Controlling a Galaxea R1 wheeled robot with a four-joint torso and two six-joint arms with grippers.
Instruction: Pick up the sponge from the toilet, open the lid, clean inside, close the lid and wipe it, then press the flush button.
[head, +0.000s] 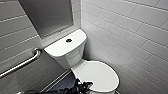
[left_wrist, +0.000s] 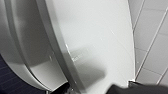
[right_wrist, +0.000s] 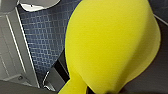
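Sponge: a small, bright yellow, rounded foam sponge (right_wrist: 110, 42) is being held off the toilet, above a blue mosaic-tiled floor (right_wrist: 42, 37).
Right fingers: the right fingers (right_wrist: 102, 91) are being pressed together on the sponge's narrowed end.
Left fingers: the dark left fingers (head: 83, 87) are being shown at the lid's near rim; they are wide apart.
Lid: the white glossy oval plastic lid (head: 101, 75) is lying shut over the bowl, just beyond the left fingers.
Toilet: the white glossy ceramic toilet (head: 67, 53), with a boxy rounded tank, is standing against white tiled walls (head: 130, 32).
Flush button: the small round dark flush button (head: 68, 40) is sitting in the tank top, well beyond the left fingers.
Grab bar: a metal grab bar (head: 22, 63) is hanging on the wall, well apart from the left fingers.
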